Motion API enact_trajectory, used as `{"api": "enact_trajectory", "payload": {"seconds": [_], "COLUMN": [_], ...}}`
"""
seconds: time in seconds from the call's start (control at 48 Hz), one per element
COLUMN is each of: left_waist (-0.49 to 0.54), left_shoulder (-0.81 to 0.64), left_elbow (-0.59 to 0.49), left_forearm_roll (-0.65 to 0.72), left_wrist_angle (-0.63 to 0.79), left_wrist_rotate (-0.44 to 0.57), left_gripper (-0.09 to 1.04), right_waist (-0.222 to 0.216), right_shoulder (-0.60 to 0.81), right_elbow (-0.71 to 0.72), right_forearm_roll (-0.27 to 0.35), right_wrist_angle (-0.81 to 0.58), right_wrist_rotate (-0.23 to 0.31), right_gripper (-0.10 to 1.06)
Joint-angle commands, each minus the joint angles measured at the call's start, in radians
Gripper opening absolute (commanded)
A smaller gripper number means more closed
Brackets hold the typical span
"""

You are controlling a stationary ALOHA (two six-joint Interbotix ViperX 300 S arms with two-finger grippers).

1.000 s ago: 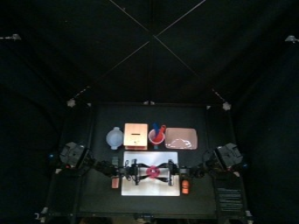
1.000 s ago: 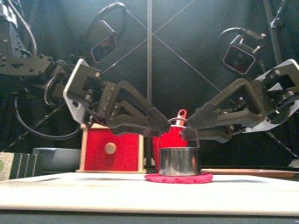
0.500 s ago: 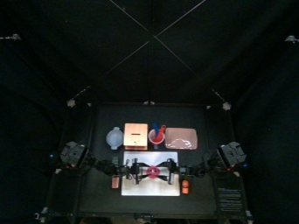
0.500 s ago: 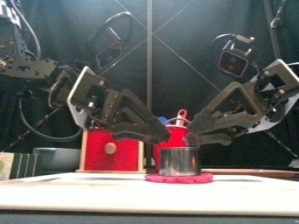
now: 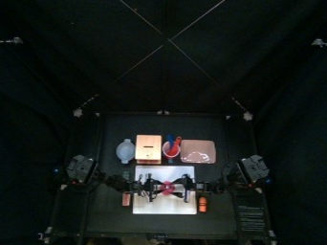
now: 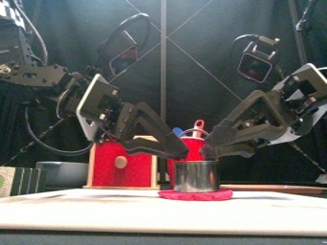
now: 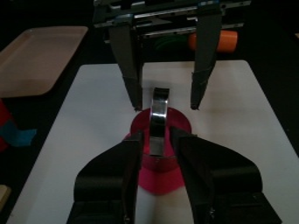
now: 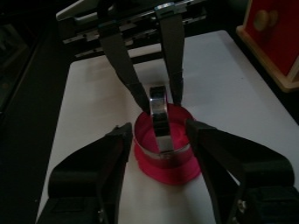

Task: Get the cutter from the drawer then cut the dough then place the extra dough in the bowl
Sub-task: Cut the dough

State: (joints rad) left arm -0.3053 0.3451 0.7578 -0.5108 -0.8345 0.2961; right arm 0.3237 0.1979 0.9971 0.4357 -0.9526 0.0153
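The metal cutter (image 6: 196, 176) stands on the flat red dough (image 6: 196, 194), in the middle of the white cutting board (image 5: 183, 205). In the left wrist view the cutter (image 7: 160, 122) shows its wire handle upright over the dough (image 7: 166, 171). My left gripper (image 6: 177, 151) comes down from the left and my right gripper (image 6: 212, 149) from the right. Both are open and hang just above the cutter's rim. My left gripper's own jaws (image 7: 159, 144) straddle the cutter's near side. My right gripper (image 8: 160, 131) straddles the cutter (image 8: 160, 118) from the opposite side.
Behind the board stand the wooden box (image 5: 148, 147) with its red drawer front (image 6: 121, 163), the blue-grey bowl (image 5: 124, 148), the red cup (image 5: 174, 146) and the pink tray (image 5: 200, 150). Small orange toys (image 5: 126, 200) (image 5: 202, 203) lie by the board's two side edges.
My left gripper has sunk and slid in toward the cutter; the right gripper has stayed at about the same height. Cutter and dough have not moved.
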Motion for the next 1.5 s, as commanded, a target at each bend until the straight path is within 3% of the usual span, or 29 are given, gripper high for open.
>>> {"api": "enact_trajectory", "payload": {"seconds": [0.021,0.271,0.667,0.958,1.229,1.5], "left_waist": [0.005,0.006,0.014,0.015,0.015,0.015], "left_shoulder": [-0.012,-0.011,-0.005,-0.006,-0.017,-0.018], "left_elbow": [-0.028,-0.029,-0.031,-0.025,-0.009,-0.003], "left_forearm_roll": [0.003,0.014,0.034,0.032,0.032,0.034], "left_wrist_angle": [0.0,0.005,0.087,0.097,0.138,0.169], "left_wrist_rotate": [0.002,0.003,0.003,0.002,0.003,0.005], "left_gripper": [0.71,0.7,0.69,0.56,0.54,0.51], "right_waist": [-0.005,-0.014,-0.031,-0.037,-0.044,-0.051], "right_shoulder": [-0.025,-0.023,-0.02,-0.018,-0.018,-0.018], "right_elbow": [-0.011,-0.012,-0.015,-0.015,-0.017,-0.02], "right_forearm_roll": [-0.008,-0.011,-0.012,-0.012,-0.012,-0.012], "right_wrist_angle": [-0.003,0.025,0.074,0.089,0.095,0.155], "right_wrist_rotate": [-0.002,-0.002,-0.002,0.0,0.0,0.0], "right_gripper": [0.8,0.66,0.64,0.64,0.51,0.49]}}
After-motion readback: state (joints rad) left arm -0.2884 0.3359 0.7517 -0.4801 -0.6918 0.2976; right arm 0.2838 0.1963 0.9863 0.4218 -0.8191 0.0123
